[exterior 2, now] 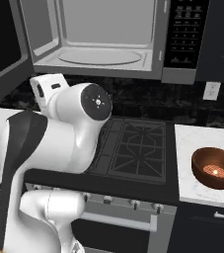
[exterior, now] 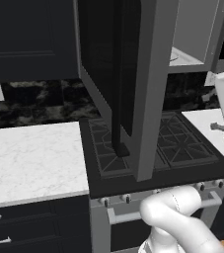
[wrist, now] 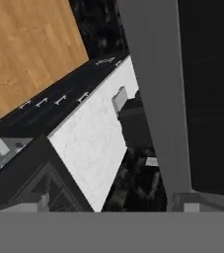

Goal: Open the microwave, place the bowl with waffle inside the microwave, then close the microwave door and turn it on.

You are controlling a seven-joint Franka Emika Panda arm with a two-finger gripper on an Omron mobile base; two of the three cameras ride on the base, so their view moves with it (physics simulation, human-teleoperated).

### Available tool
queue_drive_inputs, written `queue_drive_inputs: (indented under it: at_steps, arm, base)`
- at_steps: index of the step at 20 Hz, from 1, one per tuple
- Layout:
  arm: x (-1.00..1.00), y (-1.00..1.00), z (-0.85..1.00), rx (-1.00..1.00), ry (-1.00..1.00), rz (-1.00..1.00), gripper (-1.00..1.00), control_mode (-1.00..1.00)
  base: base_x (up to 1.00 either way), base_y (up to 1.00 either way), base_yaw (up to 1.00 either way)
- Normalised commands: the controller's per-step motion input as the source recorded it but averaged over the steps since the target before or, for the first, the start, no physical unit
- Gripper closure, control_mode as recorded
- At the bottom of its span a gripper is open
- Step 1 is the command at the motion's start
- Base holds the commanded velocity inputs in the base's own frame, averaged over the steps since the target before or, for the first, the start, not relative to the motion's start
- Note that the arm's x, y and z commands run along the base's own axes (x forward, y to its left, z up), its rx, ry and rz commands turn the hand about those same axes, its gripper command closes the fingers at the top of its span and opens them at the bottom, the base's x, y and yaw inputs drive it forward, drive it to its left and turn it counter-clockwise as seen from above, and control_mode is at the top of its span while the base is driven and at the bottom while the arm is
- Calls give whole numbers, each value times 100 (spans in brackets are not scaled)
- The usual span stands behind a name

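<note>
From the left base view, the microwave door (exterior: 133, 74) stands swung out over the stove (exterior: 153, 148). Right base view: the microwave (exterior 2: 98, 39) gapes ready; the bowl (exterior 2: 215, 168) with its waffle (exterior 2: 214, 171) waits on the counter (exterior 2: 192, 143). Hand view: I face the door's edge, jaws spread, empty.

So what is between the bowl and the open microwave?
In the right base view, bare white counter and dark backsplash wall separate the bowl from the microwave above.
</note>
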Motion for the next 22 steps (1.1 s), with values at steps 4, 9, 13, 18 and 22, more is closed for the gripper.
queue_drive_inputs:
  at_steps: [4,9,13,18,22]
  arm:
    - [14,-100,-58,0,13,-24,-100,-100]
    - [29,-100,-60,0,18,-29,-100,-100]
    - [45,-100,-55,0,20,-31,-100,-100]
    - [57,-100,-50,0,21,-27,-100,-100]
    - [52,-100,-44,0,19,-21,-100,-100]
  base:
    - [0,0,0]
    - [0,0,0]
    - [0,0,0]
    - [0,0,0]
    - [0,0,0]
